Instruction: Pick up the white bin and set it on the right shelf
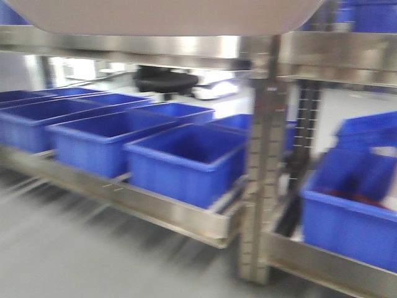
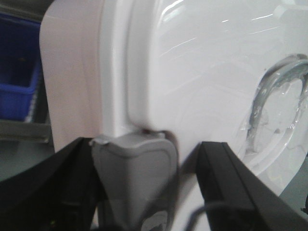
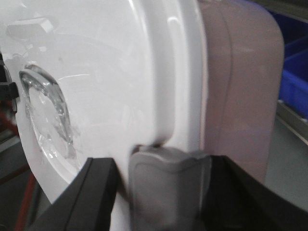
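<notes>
the left tool [image 2: 144, 159] holds the white bin [image 2: 72, 72] at its rim. its two black fingers [image 2: 57, 187] are set fairly wide, one on the pinkish wall side and one on the lid side, with the bin's grey latch [image 2: 134, 178] clamped between them. the glossy white lid [image 2: 202, 62] spreads out ahead of this tool, and its moulded handle [image 2: 274, 106] lies off to the lid-side finger's flank. a blue crate [image 2: 17, 72] sits beyond the bin wall.

the right tool [image 3: 163, 168] grips the opposite rim the same way, its black fingers [image 3: 86, 197] bracketing a second grey latch [image 3: 168, 187] at a similar wide set. the lid handle [image 3: 45, 115] is ahead of it, on the lid side.

in the blurred front view the bin's pale underside [image 1: 161, 15] fills the top edge, raised above the steel rails. the right shelf [image 1: 338, 56] lies beyond the perforated upright [image 1: 263, 174], with blue crates [image 1: 186, 161] on the lower level.
</notes>
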